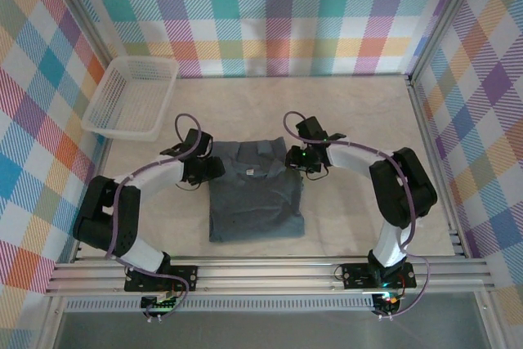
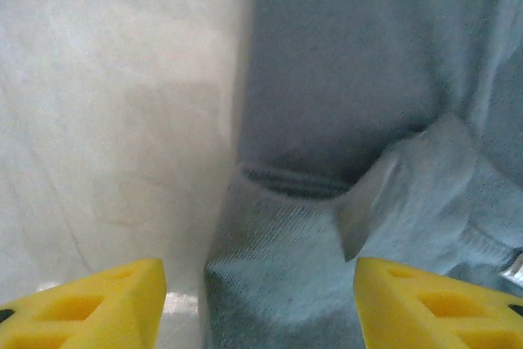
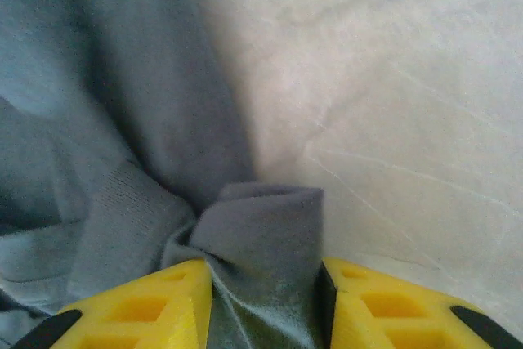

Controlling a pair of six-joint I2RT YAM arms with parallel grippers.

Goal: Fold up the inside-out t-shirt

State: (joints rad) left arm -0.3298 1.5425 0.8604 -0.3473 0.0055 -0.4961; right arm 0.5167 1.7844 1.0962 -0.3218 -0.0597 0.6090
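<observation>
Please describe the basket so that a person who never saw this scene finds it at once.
Look at the pale table enclosed by checked walls. In its far left corner, beyond the left arm, stands the basket. It is white, rigid plastic mesh, unlike the soft blue-grey t-shirt lying folded at the centre.

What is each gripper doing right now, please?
Left gripper: open over the edge of the t-shirt, holding nothing.
Right gripper: closing around a bunched fold of the t-shirt.

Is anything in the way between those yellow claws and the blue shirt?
Nothing visible. The left gripper hangs open over the edge of the t-shirt, and the right gripper is closing around a bunch of it. The white basket sits apart, far left.
</observation>
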